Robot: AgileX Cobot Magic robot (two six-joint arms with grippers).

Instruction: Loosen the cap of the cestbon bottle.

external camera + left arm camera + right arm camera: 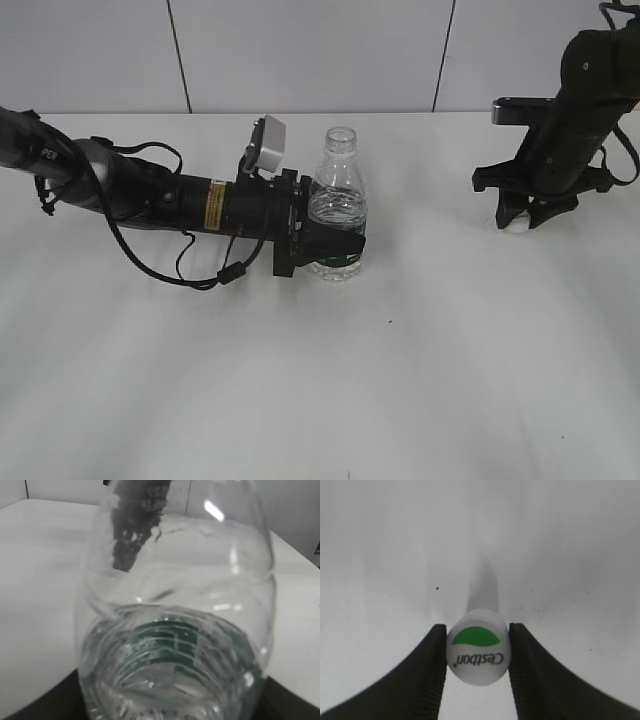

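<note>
The cestbon bottle (338, 195) stands upright near the middle of the table, clear with a dark green label band low on its body, and its mouth is bare. My left gripper (333, 247) is shut on the bottle's lower body from the left. The bottle fills the left wrist view (175, 630). The cap (478, 647), white with a green leaf mark and "Cestbon" lettering, sits between the fingers of my right gripper (477, 632), which touch it on both sides. In the exterior view the right gripper (522, 215) is low over the table at the far right, with the cap (514, 226) at its tips.
The white table (400, 370) stretches bare in front of both arms. A white panelled wall (300, 50) rises behind the table's far edge. The left arm's black cable (190, 270) loops onto the table left of the bottle.
</note>
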